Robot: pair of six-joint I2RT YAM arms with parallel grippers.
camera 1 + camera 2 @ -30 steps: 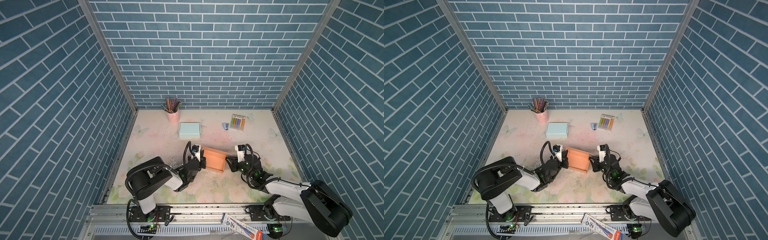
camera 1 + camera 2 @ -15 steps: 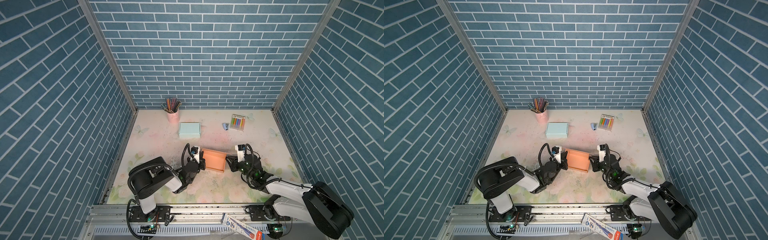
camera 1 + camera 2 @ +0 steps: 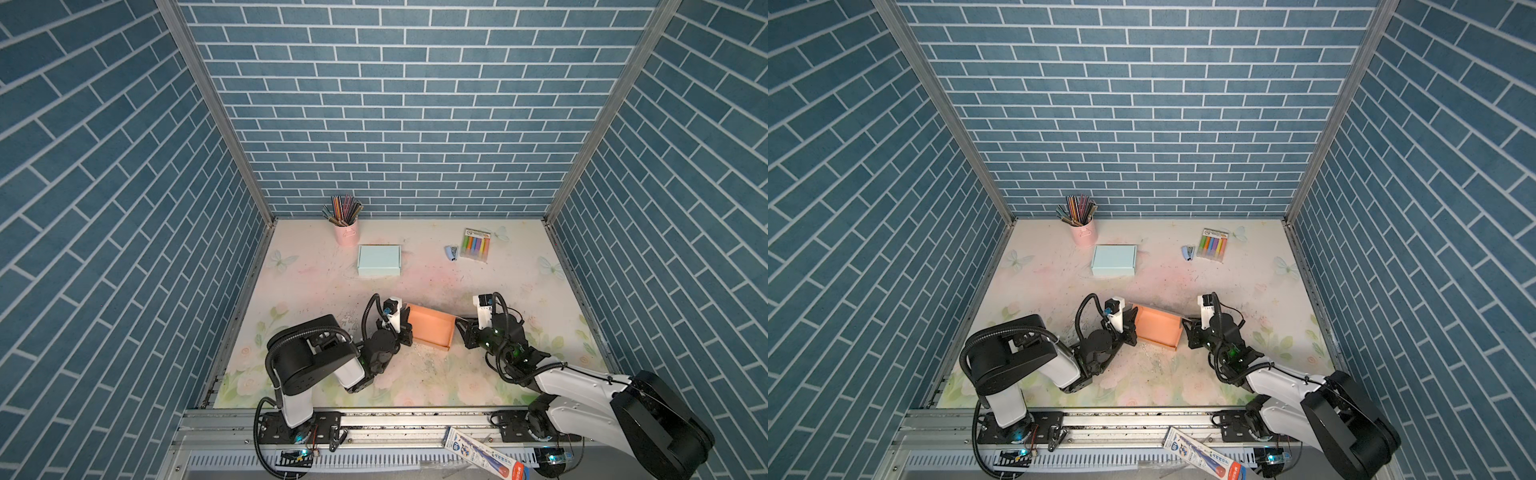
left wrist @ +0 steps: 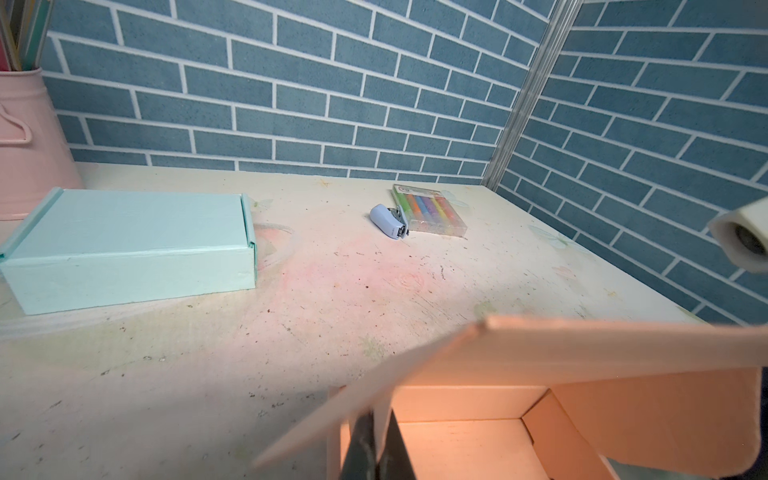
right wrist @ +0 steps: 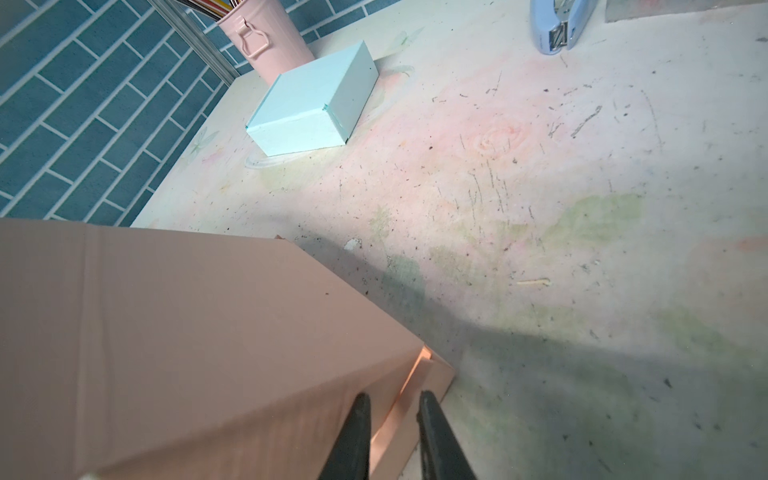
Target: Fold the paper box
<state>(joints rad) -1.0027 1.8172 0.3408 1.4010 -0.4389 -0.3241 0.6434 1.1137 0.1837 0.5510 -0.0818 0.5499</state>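
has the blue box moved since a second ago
No, the blue box sits in the same spot just in front of the pink cup.

Ahead of me, pink cup of coloured pencils (image 3: 346, 232) by the back wall (image 3: 395, 124), closed mint box (image 3: 378, 260) near it, blue stapler (image 3: 451, 252) just beside marker pack (image 3: 476, 245), scuffed floral tabletop (image 3: 519, 291)

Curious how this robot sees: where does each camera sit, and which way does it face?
Both top views: high over the front rail, looking down; both arms show, flanking the orange box.
Left wrist: low at the box, facing the back wall; the left gripper shows.
Right wrist: over the box's other end, facing the back-left corner; the right gripper shows.
Shared: both wrist views catch the mint box and stapler.
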